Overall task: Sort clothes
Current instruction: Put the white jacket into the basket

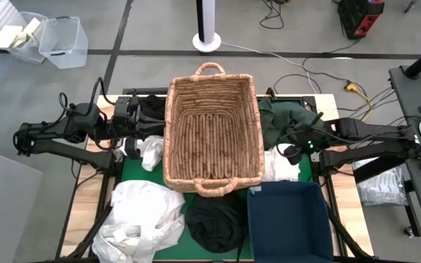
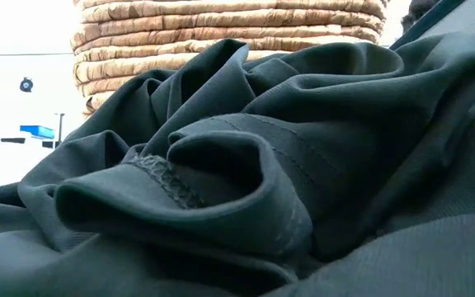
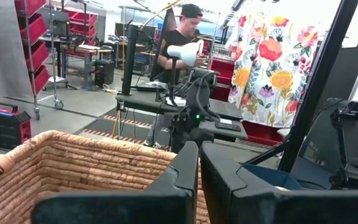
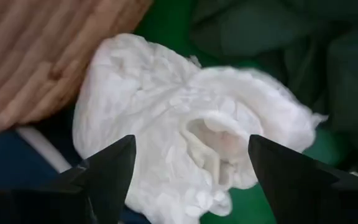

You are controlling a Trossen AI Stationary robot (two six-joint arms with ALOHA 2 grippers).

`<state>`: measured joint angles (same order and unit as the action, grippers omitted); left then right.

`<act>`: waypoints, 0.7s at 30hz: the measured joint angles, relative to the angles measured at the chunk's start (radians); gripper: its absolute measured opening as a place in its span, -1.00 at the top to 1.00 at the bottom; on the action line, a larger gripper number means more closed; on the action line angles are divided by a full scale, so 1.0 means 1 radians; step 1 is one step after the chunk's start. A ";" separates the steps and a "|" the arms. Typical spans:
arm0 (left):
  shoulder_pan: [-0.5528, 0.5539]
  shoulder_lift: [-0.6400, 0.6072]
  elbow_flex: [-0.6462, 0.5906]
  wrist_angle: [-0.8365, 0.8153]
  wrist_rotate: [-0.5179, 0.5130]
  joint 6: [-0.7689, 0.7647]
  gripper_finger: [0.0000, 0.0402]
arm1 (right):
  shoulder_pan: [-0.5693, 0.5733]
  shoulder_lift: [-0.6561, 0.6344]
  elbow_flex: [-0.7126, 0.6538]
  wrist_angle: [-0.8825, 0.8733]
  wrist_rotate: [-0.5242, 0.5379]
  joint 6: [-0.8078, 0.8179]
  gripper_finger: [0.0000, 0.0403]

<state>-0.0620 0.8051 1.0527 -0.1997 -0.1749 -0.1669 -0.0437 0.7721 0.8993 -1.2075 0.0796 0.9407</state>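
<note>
Several garments ring the wicker basket [image 1: 213, 128] in the high view — a white heap [image 1: 141, 215] and black one [image 1: 214, 223] near the front edge, dark green cloth [image 1: 287, 120] at the right, a small white piece [image 1: 280, 166] between basket and blue bin [image 1: 287, 219]. Right gripper [image 1: 292, 153] sits just above that piece; left gripper [image 1: 130, 130] waits beside the basket's left wall.

Low view: dark green folds [image 2: 246, 173] fill the frame, basket behind.

Left wrist view: fingers [image 3: 185, 174] pressed together, holding nothing.

Right wrist view: fingers [image 4: 114, 165] spread wide astride the white garment [image 4: 185, 143], not yet touching. Advice — descend straight onto the raised central crease, close on a thick fold, avoid snagging the green cloth alongside.
</note>
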 joint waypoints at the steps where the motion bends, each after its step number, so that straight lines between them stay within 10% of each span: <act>1: 0.000 0.000 0.000 0.000 0.000 0.002 1.00 | 0.000 0.000 -0.019 0.006 0.000 0.049 -0.52; 21: 0.000 0.000 0.000 -0.003 -0.002 0.030 1.00 | 0.000 0.139 -0.095 0.159 -0.001 0.372 -0.46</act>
<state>-0.0619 0.8055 1.0527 -0.2024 -0.1768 -0.1373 -0.0437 0.9106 0.8040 -1.0484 0.0788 1.3129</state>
